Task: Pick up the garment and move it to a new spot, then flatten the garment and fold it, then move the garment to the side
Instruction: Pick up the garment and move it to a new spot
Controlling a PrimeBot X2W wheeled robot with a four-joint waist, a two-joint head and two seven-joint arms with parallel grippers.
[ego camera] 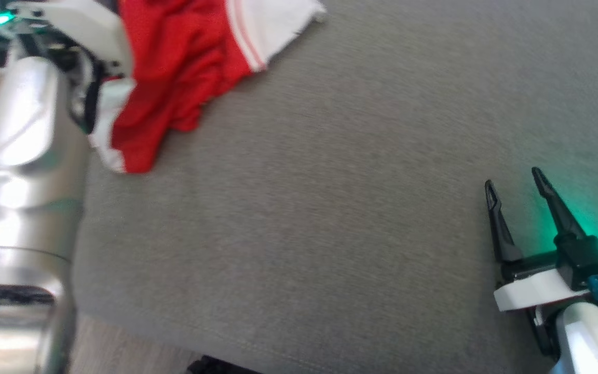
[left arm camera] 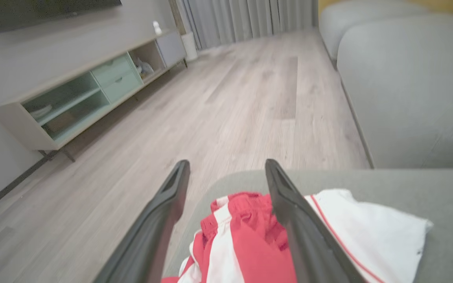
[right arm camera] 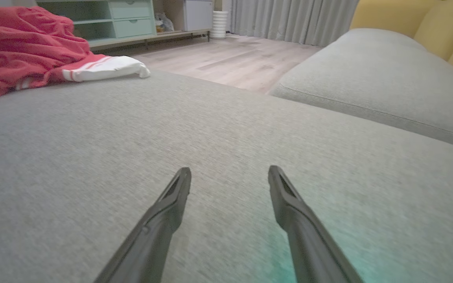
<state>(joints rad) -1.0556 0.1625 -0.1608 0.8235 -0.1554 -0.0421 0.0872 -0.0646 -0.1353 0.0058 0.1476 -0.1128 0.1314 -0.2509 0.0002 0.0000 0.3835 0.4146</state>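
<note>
Looked like a home living room. Had a wide grey fabric sofa seat (right arm camera: 210,137) with a second grey seat (right arm camera: 368,78) beside it and yellow back cushions (right arm camera: 407,17). Showed pale wood-plank floor (left arm camera: 230,98), a long low cabinet (left arm camera: 89,88) with mint-green drawers and open shelves along the wall, a dark screen (left arm camera: 45,11) mounted above it, and grey floor-length curtains (left arm camera: 250,15) at the far end.
</note>
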